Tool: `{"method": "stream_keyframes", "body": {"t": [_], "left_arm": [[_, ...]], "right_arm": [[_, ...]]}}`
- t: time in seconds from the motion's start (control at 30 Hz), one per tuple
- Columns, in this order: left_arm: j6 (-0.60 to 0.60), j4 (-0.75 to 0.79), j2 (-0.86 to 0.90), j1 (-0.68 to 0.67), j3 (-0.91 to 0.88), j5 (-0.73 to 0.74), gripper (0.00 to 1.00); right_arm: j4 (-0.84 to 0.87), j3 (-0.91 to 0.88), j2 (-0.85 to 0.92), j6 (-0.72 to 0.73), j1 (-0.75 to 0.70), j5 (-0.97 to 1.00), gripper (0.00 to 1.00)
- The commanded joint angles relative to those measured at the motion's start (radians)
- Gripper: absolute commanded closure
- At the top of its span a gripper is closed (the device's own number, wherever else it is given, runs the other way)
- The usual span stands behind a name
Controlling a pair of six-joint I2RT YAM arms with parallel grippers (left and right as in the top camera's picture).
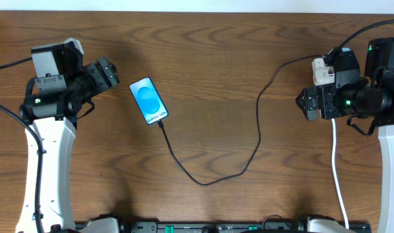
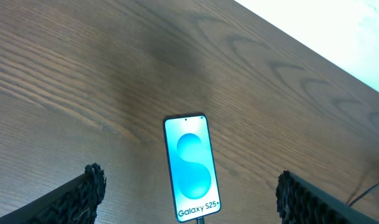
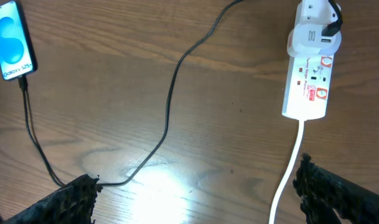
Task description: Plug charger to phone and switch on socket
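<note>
The phone (image 1: 148,100) lies face up left of the table's middle, its blue screen lit. The charger's black cable (image 1: 248,158) runs from the phone's lower end in a loop across the table to the white adapter (image 3: 317,34), which sits in the socket (image 3: 310,74). In the overhead view the socket (image 1: 321,72) is mostly hidden under my right arm. My left gripper (image 2: 190,190) hovers open to the left of the phone (image 2: 191,167), touching nothing. My right gripper (image 3: 198,186) is open above bare wood, with the cable (image 3: 170,99) on its left and the socket ahead on its right.
The socket's white cord (image 1: 339,175) trails toward the table's front edge on the right. Thick black robot cables hang at the far left (image 1: 6,113) and back right (image 1: 358,29). The table's back edge (image 2: 338,43) meets a pale surface.
</note>
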Motion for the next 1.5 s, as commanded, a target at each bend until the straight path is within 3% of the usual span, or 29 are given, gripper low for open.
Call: {"method": "stream_keyframes", "body": {"t": [0.0,0.17,0.3,0.4,0.53,0.83,1.17,1.47], "left_arm": [[0.01,0.0,0.006,0.002,-0.002,-0.007,0.11],[0.01,0.0,0.006,0.002,-0.002,-0.007,0.11],[0.01,0.0,0.006,0.002,-0.002,-0.007,0.11],[0.01,0.0,0.006,0.002,-0.002,-0.007,0.11],[0.01,0.0,0.006,0.002,-0.002,-0.007,0.11],[0.01,0.0,0.006,0.002,-0.002,-0.007,0.11],[0.01,0.0,0.006,0.002,-0.002,-0.007,0.11],[0.01,0.0,0.006,0.002,-0.002,-0.007,0.11]], "right_arm": [[0.029,0.0,-0.003,-0.018,0.003,0.01,0.01],[0.225,-0.063,-0.028,-0.018,0.005,0.018,0.01],[0.473,-0.239,-0.129,-0.017,0.005,0.018,0.01],[0.76,-0.507,-0.297,-0.014,0.005,0.023,0.01],[0.998,-0.79,-0.519,-0.014,0.005,0.047,0.01],[1.367,-1.326,-0.971,0.071,0.004,0.048,0.01],[1.423,-1.612,-1.273,0.113,0.004,0.048,0.01],[1.305,-1.629,-1.363,0.112,0.004,0.082,0.01]]}}
